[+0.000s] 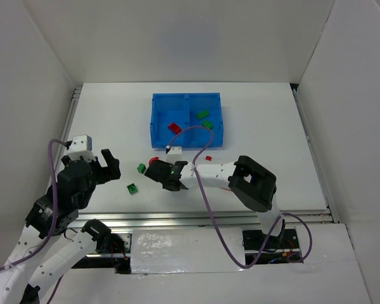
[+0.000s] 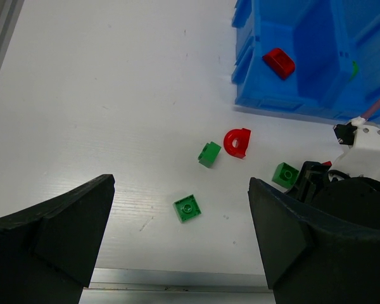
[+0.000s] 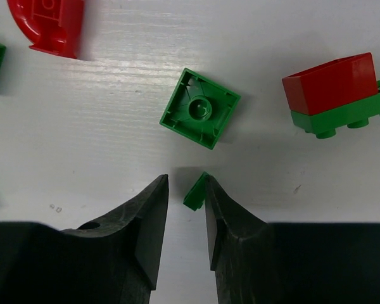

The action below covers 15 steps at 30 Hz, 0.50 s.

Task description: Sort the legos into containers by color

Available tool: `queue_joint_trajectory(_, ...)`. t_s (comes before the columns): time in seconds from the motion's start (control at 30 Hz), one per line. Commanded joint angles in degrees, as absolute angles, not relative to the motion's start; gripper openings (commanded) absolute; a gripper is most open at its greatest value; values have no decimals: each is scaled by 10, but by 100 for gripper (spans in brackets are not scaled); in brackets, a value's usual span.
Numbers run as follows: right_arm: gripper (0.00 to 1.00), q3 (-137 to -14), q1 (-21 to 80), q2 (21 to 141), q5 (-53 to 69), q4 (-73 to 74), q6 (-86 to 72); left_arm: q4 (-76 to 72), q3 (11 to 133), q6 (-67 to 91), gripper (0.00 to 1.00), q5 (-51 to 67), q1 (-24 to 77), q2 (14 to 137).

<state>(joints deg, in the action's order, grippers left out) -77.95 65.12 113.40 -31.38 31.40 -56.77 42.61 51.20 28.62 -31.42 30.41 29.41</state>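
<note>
The blue tray (image 1: 154,120) has two containers: a red lego (image 1: 175,127) in the left one, two green legos (image 1: 204,114) in the right. On the table lie a red curved piece (image 3: 47,25), an upturned green square lego (image 3: 199,108) and a red-on-green joined pair (image 3: 332,95). My right gripper (image 3: 186,178) is low over the table, jaws narrow with a gap. A small green lego (image 3: 195,192) stands on edge against its right finger, apart from the left finger. My left gripper (image 2: 180,183) hangs wide open to the left of a green lego (image 2: 187,208).
More green legos (image 2: 209,154) (image 2: 285,175) lie between the two grippers, near the red curved piece (image 2: 237,142). A small red lego (image 1: 208,157) sits in front of the tray. The metal table edge (image 2: 177,278) runs just below the left gripper. White walls enclose the table.
</note>
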Motion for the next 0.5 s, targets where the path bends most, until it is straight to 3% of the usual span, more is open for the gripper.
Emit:
queue_joint_trajectory(0.0, 38, -771, 657, 1142, -321, 325, -595, 405, 510, 276, 99, -313, 308, 287)
queue_joint_trajectory(0.47, 45, -750, 665, 1138, -328, 337, -601, 403, 509, 273, 99, -309, 314, 287)
